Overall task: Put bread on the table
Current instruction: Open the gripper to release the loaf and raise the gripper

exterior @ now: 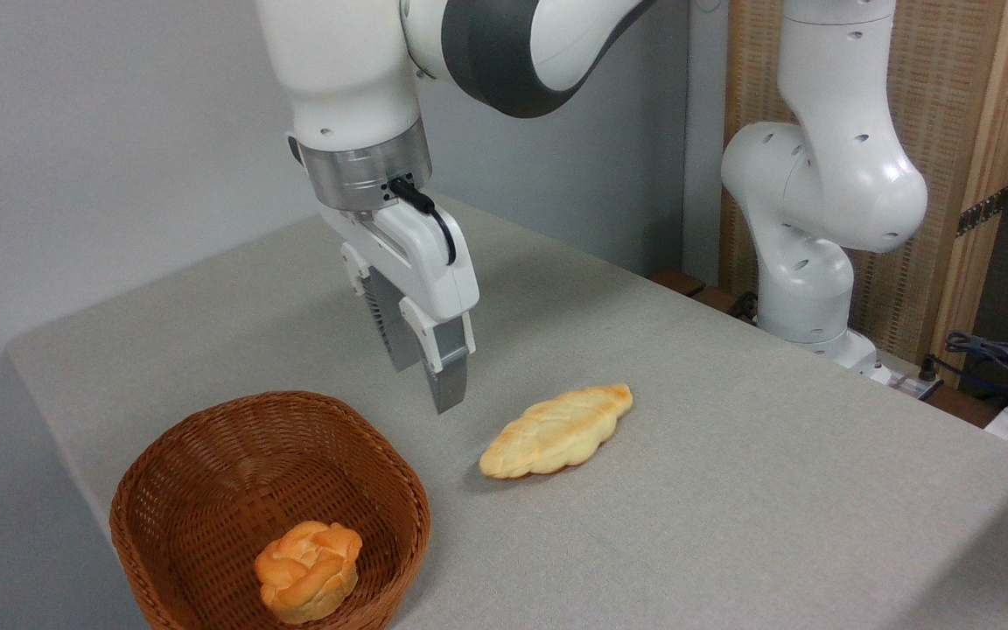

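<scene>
- The wicker basket (206, 490) sits at the lower left of the table (731, 490), near its front edge. Only 1 thing lies in it: a small round orange bun (309, 570), resting against the near wall.
- Above and just right of the basket's far rim hangs the gripper (434, 376), fingers pointing down and clear of everything. From this angle the 2 fingers overlap, but the jaws are spread; nothing is held between them.
- Right of the gripper, the bread (556, 431) lies flat on the grey cloth, apart from the basket, its browned tip pointing toward the arm's base (819, 332).
- By my reading the loaf is already where the task wants it, so what remains is a clean retreat: lift straight up before swinging away, keeping the fingers off both the basket rim and the loaf so neither gets nudged.
</scene>
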`<action>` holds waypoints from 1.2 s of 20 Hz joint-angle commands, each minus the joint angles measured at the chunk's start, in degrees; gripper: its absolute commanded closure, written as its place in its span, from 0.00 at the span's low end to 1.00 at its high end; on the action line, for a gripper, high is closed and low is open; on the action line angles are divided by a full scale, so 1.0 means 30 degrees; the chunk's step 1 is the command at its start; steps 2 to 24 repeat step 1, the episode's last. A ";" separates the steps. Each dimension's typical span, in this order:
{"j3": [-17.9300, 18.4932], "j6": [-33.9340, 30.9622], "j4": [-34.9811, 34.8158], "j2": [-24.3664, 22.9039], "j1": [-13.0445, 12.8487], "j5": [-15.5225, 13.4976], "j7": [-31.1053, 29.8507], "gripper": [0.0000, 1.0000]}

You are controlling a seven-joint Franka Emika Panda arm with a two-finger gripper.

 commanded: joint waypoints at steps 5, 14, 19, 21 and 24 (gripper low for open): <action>0.0453 0.1078 0.0170 -0.0073 0.0108 0.0140 0.0161 0.00; 0.0453 0.1078 0.0170 -0.0073 0.0108 0.0140 0.0161 0.00; 0.0453 0.1078 0.0170 -0.0073 0.0108 0.0140 0.0161 0.00; 0.0453 0.1078 0.0170 -0.0073 0.0108 0.0140 0.0161 0.00; 0.0453 0.1078 0.0170 -0.0073 0.0108 0.0140 0.0161 0.00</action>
